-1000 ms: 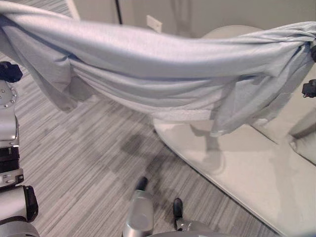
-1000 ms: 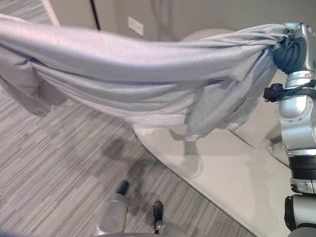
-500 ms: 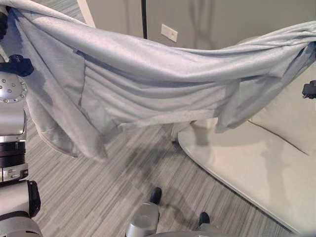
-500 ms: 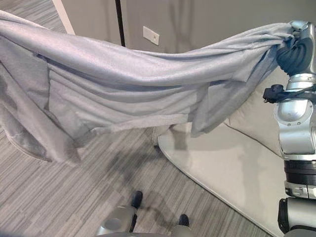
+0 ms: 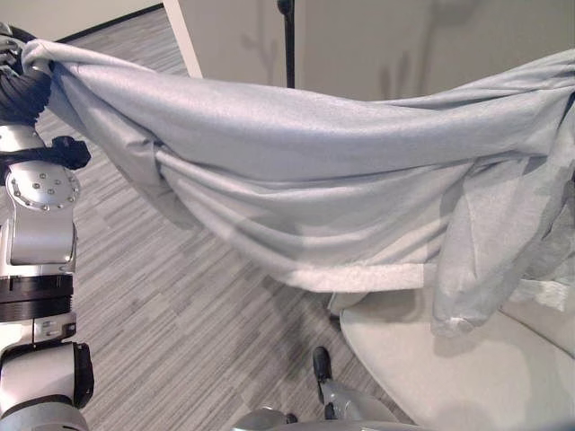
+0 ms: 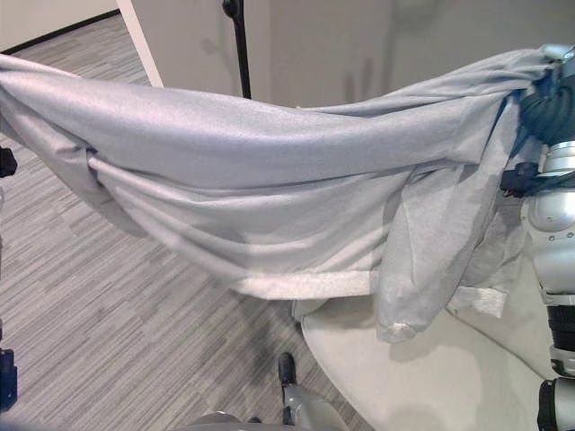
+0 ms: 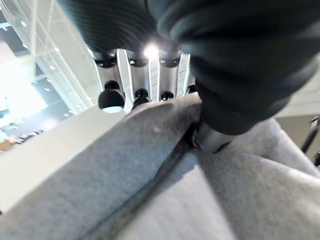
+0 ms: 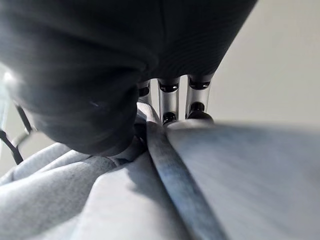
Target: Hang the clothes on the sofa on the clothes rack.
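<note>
Grey garment (image 5: pixel 296 162) is up in the air, stretched wide between your two raised hands, clear of the sofa and not on the rack. Left to right:

Your left hand (image 5: pixel 22 85) is high at the left end, dark ribbed cover showing, fingers curled round a bunched corner of the cloth. The left wrist view confirms it: fingers (image 7: pixel 112 95) and thumb pinch a fold of the grey fabric.

From there the garment sags in a long curve across the middle, over the striped grey carpet (image 5: pixel 180 314). Folds run along its length, and a paler hem band (image 6: pixel 305 285) hangs at the lowest part.

Behind the cloth, a thin black pole (image 5: pixel 288 40) stands upright against the light wall (image 6: pixel 359 45); you can't tell from here whether it belongs to the clothes rack.

Further right, a sleeve (image 6: pixel 418 269) dangles straight down, its cuff hanging just above the cream sofa (image 5: pixel 467 377) seat near the sofa's front edge.

Your right hand (image 6: pixel 546 99) is high at the right end, clenched on the other gathered corner. In the right wrist view its fingers (image 8: pixel 169 100) wrap round a rolled edge of the cloth.
</note>
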`<state>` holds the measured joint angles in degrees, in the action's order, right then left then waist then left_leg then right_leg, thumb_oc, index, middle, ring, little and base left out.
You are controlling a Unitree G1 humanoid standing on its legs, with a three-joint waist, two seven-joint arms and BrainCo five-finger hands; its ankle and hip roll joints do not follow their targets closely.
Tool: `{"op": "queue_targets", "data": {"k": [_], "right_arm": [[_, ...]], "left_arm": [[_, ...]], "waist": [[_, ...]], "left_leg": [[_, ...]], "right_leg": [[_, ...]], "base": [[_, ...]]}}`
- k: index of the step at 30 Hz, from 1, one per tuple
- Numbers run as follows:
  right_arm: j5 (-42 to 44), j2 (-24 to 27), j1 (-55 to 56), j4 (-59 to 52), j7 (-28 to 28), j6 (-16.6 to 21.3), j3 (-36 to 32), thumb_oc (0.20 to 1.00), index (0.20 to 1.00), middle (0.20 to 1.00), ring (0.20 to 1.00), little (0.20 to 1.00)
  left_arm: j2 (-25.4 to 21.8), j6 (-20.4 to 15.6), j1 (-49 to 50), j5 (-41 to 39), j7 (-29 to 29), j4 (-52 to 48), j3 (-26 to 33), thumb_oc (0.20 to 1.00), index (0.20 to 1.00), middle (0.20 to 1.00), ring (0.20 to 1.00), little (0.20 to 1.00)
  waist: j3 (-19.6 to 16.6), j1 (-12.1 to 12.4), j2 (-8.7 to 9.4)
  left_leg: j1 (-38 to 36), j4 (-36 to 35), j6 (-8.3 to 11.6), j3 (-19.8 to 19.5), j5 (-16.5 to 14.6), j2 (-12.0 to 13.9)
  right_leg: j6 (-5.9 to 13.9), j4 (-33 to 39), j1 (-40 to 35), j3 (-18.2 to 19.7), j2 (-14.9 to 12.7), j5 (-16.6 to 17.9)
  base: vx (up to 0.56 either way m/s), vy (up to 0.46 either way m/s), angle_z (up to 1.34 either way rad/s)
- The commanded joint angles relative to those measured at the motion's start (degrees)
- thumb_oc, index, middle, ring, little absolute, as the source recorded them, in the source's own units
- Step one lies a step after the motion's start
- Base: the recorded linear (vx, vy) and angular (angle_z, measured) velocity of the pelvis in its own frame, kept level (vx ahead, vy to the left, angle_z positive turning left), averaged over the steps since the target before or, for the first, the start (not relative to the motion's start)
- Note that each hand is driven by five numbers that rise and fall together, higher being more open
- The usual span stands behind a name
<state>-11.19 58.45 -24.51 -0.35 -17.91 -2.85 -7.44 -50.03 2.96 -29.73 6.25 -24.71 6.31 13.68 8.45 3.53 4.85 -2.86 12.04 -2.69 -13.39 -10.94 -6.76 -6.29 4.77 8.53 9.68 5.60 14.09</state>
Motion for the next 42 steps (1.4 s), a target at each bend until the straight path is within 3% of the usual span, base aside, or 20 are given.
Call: {"op": "queue_targets", "data": {"k": [1, 3, 4, 6, 10, 12, 16, 21, 31, 37, 40, 41, 42], "right_arm": [[0.58, 1.36, -1.62, -0.71, -1.56, 1.64, -4.70, 0.200, 0.200, 0.200, 0.200, 0.200], [0.73, 1.12, -1.11, -0.74, -1.56, 1.68, -5.13, 0.200, 0.200, 0.200, 0.200, 0.200], [0.64, 1.27, -0.34, -0.78, -1.78, 1.68, -6.33, 0.200, 0.200, 0.200, 0.200, 0.200], [0.31, 1.25, 0.40, -0.79, -2.01, 1.77, -7.66, 0.200, 0.200, 0.200, 0.200, 0.200], [0.62, 0.92, 0.35, 0.45, -2.78, 1.96, -8.62, 0.200, 0.200, 0.200, 0.200, 0.200], [0.63, 0.73, -0.10, 1.20, -3.07, 1.84, -8.47, 0.200, 0.200, 0.200, 0.200, 0.200], [0.31, 0.43, -0.75, 1.15, -2.21, 1.80, -7.20, 0.200, 0.200, 0.200, 0.200, 0.200], [0.29, -1.23, -0.03, 0.43, -1.83, 1.47, -7.01, 0.200, 0.200, 0.200, 0.200, 0.200], [-0.09, -2.92, -1.83, 0.00, -0.95, 1.05, -4.29, 0.200, 0.200, 0.200, 0.200, 0.200], [-0.45, -3.98, -3.33, 0.01, -0.55, 0.91, -2.05, 0.200, 0.200, 0.200, 0.200, 0.200], [-0.56, -4.46, -4.10, -1.06, -0.24, 1.11, -1.11, 0.200, 0.200, 0.200, 0.200, 0.200], [-0.87, -4.19, -4.10, -1.36, -0.30, 1.25, -0.89, 0.200, 0.200, 0.200, 0.200, 0.200], [-0.89, -4.18, -4.16, -1.40, -0.28, 1.23, -0.80, 0.200, 0.200, 0.200, 0.200, 0.200]], "left_arm": [[-2.28, -1.30, -1.36, 2.22, -1.09, -4.87, 1.39, 0.200, 0.200, 0.200, 0.200, 0.200], [-2.13, -1.29, -1.55, 2.08, -1.03, -5.19, 1.01, 0.200, 0.200, 0.200, 0.200, 0.200], [-2.11, -1.56, -2.04, 2.06, -0.84, -5.66, 0.34, 0.200, 0.200, 0.200, 0.200, 0.200], [-2.84, -1.72, -2.44, 2.19, -0.83, -5.69, -0.14, 0.200, 0.200, 0.200, 0.200, 0.200], [-3.59, -2.30, -3.60, 1.91, -0.56, -4.55, -1.09, 0.200, 0.200, 0.200, 0.200, 0.200], [-3.71, -2.63, -4.61, 1.77, -0.53, -4.27, -1.81, 0.200, 0.200, 0.200, 0.200, 0.200], [-3.92, -2.79, -5.44, 2.48, 0.13, -5.13, -1.64, 0.200, 0.200, 0.200, 0.200, 0.200], [-4.26, -3.06, -3.70, 2.57, -0.22, -4.50, -0.73, 0.200, 0.200, 0.200, 0.200, 0.200], [-3.62, -3.00, -2.95, 2.62, -1.08, -4.47, 1.08, 0.200, 0.200, 0.200, 0.200, 0.200], [-4.42, -2.40, -2.95, 3.06, -1.26, -5.06, 1.65, 0.200, 0.200, 0.200, 0.200, 0.200], [-4.60, -2.21, -2.31, 3.23, -1.05, -5.73, 2.54, 0.200, 0.200, 0.200, 0.200, 0.200], [-4.76, -2.20, -1.84, 3.24, -1.09, -5.98, 3.18, 0.200, 0.200, 0.200, 0.200, 0.200], [-4.72, -2.21, -1.69, 3.23, -1.07, -6.02, 3.34, 0.200, 0.200, 0.200, 0.200, 0.200]], "waist": [[-2.60, -0.75, -0.73], [-2.42, -0.61, -0.61], [-1.87, -0.50, -0.07], [-1.72, 0.35, 0.59], [-0.26, 3.25, 1.46], [0.85, 4.35, 1.72], [-0.81, 4.63, 0.82], [-2.78, 5.24, 1.54], [-3.07, 6.15, 2.09], [-2.34, 6.93, 1.74], [-1.76, 7.26, 1.23], [-1.18, 7.06, 1.06], [-1.24, 6.90, 0.91]], "left_leg": [[3.70, -1.25, -1.44, 1.16, 14.13, 5.71], [5.40, 1.37, -1.72, 1.98, 12.50, 6.11], [7.57, -0.48, -2.04, 3.81, 11.65, 8.08], [9.05, -4.79, -1.56, 3.66, 10.75, 8.75], [14.43, -16.30, 1.23, 2.67, 14.88, 8.99], [16.88, -16.89, 2.05, 2.46, 14.02, 8.63], [14.16, -17.04, 3.47, 1.18, 16.42, 9.29], [12.16, -17.04, 3.14, 2.51, 15.84, 7.12], [9.98, -17.04, 2.44, 3.25, 14.51, 5.60], [9.08, -17.04, 2.63, 4.19, 14.56, 5.43], [8.49, -17.04, 2.83, 4.74, 14.46, 5.59], [7.99, -17.04, 2.49, 4.70, 14.26, 4.80], [7.83, -17.04, 2.50, 4.60, 13.86, 4.92]], "right_leg": [[6.75, -0.52, -1.09, -0.48, -1.00, -4.46], [6.78, -0.12, -2.11, -0.89, -1.33, -4.90], [7.03, 0.13, -3.13, -1.73, -2.14, -5.49], [6.97, 0.23, -4.10, -1.64, -2.92, -5.96], [6.54, 0.23, -6.77, -1.56, -3.43, -7.70], [6.32, 0.23, -8.23, -1.66, -3.98, -8.25], [5.61, 0.23, -8.57, -0.25, -5.18, -7.88], [5.48, -0.02, -8.30, 0.09, -8.91, -7.36], [5.97, -0.34, -7.31, 0.53, -11.65, -7.72], [6.51, -2.34, -6.89, -1.03, -12.48, -7.54], [7.11, -4.33, -6.76, -1.48, -10.60, -7.41], [7.19, -3.51, -5.96, -1.71, -7.23, -7.64], [7.09, -3.50, -6.14, -1.85, -7.11, -7.87]], "base": [[0.17, -0.119, 0.22], [0.12, -0.088, 0.05], [0.16, -0.069, 0.21], [0.15, 0.003, 0.20], [0.10, 0.063, -0.13], [0.10, 0.109, -0.15], [0.11, 0.267, -0.52], [0.09, 0.265, -0.46], [0.02, 0.148, 0.03], [-0.01, 0.081, -0.14], [-0.02, 0.026, -0.42], [0.01, 0.014, -0.32], [0.02, 0.005, -0.23]]}}
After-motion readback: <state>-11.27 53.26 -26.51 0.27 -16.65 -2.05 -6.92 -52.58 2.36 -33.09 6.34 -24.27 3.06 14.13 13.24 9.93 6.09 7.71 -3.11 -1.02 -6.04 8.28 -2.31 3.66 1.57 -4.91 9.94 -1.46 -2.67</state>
